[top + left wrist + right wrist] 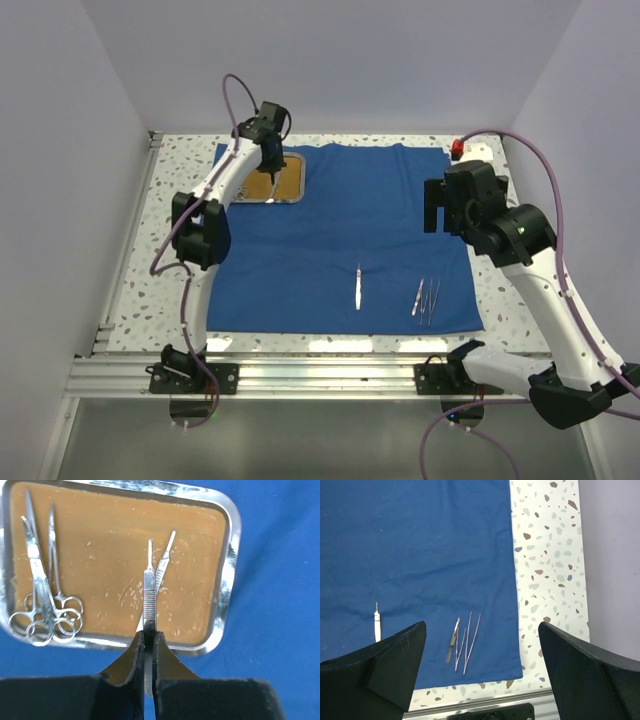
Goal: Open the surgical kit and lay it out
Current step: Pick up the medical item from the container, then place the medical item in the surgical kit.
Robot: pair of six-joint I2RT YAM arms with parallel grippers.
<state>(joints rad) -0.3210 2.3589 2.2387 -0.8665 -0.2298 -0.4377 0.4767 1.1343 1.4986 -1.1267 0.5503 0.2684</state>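
Above the tray (231,570), the left gripper (148,641) is clamped on the scalpel (149,592).

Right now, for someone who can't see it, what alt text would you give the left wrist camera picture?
The left end effector is shut on a slim silver scalpel, over a steel tray with an orange-brown base. Ring-handled forceps lie in the tray at the picture's left; blue cloth lies underneath.

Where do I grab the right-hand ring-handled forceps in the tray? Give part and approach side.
Probably grip the right-hand forceps across its slim shank, mid-length, coming straight down from above. Its rings overlap the other pair's near the tray rim; the shanks lie flat and apart there.
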